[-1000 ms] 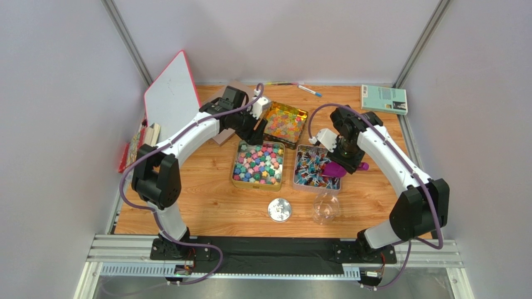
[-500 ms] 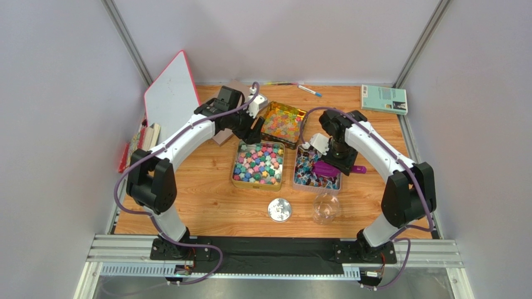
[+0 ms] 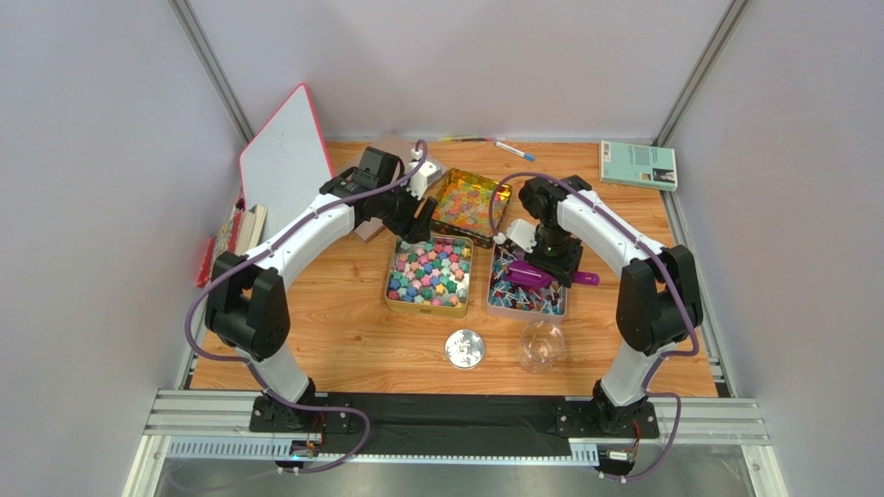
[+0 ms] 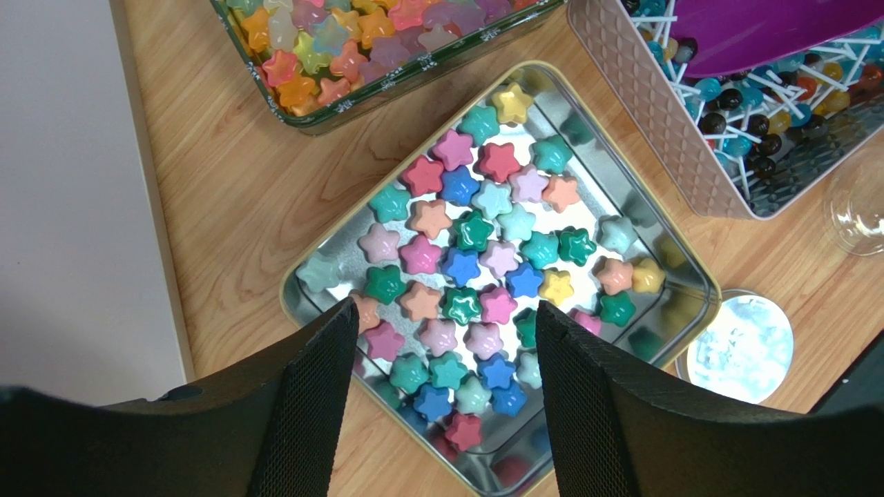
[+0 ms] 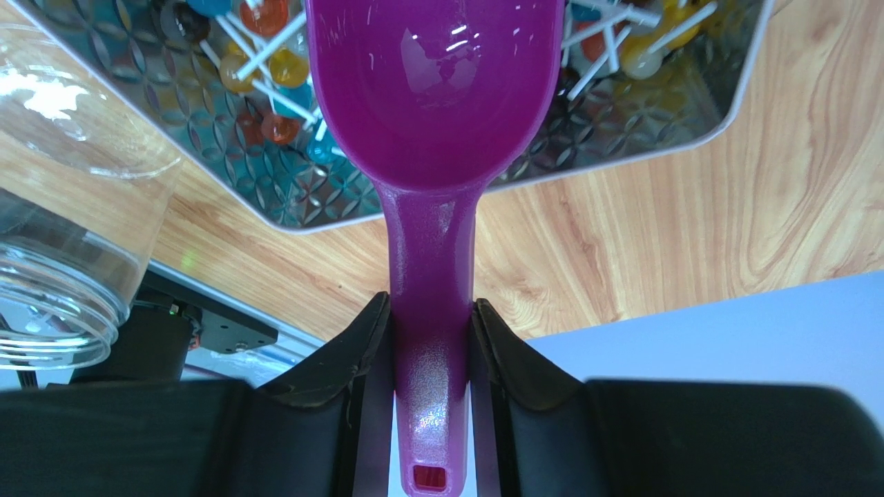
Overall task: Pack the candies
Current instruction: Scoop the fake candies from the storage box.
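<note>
L gripper (image 4: 444, 311) released, jaws wide, hovering over star candies (image 4: 472, 269) in their square tin (image 4: 680, 300); nothing held. R gripper (image 5: 427, 321) clenched on purple scoop (image 5: 436, 83) handle, bowl over lollipops (image 5: 265, 67) in the patterned tin (image 5: 353, 192), at 3 o'clock of the square tin. Prob. step: scooping. Best to drive bowl low under the sticks, level it, then carry to clear jar (image 5: 62, 269) at 6 o'clock. Unclear: whether bowl touches sweets or holds any; jar cut off by wrist-view edge.

Glossy star candies (image 4: 458, 307) in a shiny metal tin (image 4: 685, 295), smooth purple plastic scoop (image 5: 441, 93) (quite reflective), matt wood-grain table (image 5: 664, 207), clear jar (image 5: 52, 280).
</note>
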Controlling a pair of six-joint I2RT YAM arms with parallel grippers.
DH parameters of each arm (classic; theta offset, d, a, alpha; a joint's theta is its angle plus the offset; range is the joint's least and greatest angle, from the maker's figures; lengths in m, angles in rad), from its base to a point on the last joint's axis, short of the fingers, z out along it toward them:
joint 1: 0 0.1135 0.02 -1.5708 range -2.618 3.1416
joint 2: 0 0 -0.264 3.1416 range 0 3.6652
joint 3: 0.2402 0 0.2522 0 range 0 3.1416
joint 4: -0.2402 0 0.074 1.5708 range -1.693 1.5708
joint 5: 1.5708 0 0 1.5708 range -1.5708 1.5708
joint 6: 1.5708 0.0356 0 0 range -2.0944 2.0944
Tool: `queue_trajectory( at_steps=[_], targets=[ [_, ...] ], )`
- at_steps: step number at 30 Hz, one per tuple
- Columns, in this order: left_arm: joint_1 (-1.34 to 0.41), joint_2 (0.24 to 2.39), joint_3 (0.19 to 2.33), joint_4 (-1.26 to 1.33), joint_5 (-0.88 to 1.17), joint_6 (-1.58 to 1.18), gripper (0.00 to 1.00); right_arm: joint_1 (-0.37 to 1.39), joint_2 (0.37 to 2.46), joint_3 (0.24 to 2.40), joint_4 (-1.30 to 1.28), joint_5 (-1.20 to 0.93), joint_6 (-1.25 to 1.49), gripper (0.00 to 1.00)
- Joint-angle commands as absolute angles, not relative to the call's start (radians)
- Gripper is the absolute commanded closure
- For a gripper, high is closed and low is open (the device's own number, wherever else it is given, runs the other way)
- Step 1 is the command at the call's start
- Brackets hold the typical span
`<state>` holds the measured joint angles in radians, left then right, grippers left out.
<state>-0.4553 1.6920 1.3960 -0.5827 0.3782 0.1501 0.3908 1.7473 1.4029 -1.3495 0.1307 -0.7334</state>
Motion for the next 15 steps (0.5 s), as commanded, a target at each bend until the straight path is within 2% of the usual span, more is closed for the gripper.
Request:
queue_trajectory(
  at_steps=[1,9,15],
  targets=[
    [-0.451,1.632,1.39,-0.563,0.368,0.121,0.3,0.416,1.781,1.462,-1.39,0.124,-0.729,1.0],
    [-0.451,1.615,1.382,-0.565,0.357,0.11,0.3,0.443,1.841,1.485,-1.378,0.123,-0.713,1.0],
    [-0.451,1.6,1.364,-0.569,0.35,0.109,0.3,0.445,1.867,1.499,-1.381,0.042,-0.669,1.0]
  ],
)
